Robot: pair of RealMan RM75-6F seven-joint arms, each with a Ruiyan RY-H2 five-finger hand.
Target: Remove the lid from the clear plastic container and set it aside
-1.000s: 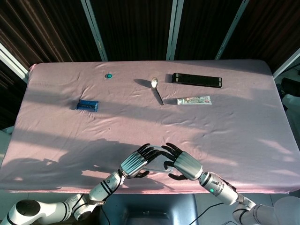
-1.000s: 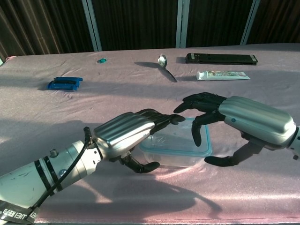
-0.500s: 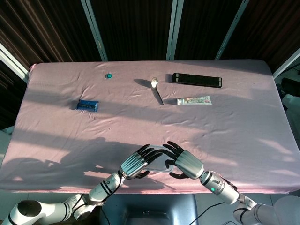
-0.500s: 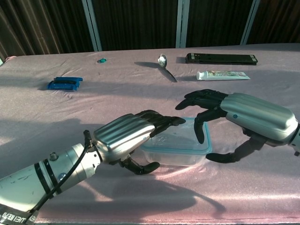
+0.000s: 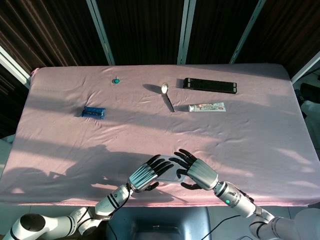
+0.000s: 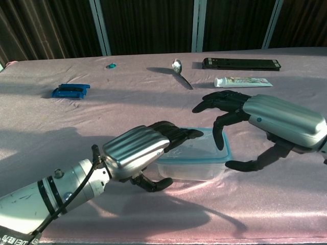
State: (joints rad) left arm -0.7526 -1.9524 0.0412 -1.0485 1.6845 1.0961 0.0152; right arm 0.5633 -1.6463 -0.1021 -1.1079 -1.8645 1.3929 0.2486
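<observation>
A clear container (image 6: 196, 162) with a blue-rimmed lid (image 6: 202, 149) sat at the 6 o'clock edge of a pink-clothed table (image 5: 250, 135). The left hand (image 6: 138, 150) gripped the container's left end, fingers (image 6: 176, 133) lying over the lid and thumb below. The right hand (image 6: 260, 120) hovered just above the right end, fingers spread and curved, holding nothing. Toward 12 o'clock lay a spoon (image 5: 167, 96), a black bar (image 5: 209, 85) and a tube (image 5: 206, 107); toward 10 o'clock, a blue object (image 5: 93, 111) and a small teal item (image 5: 116, 80).
</observation>
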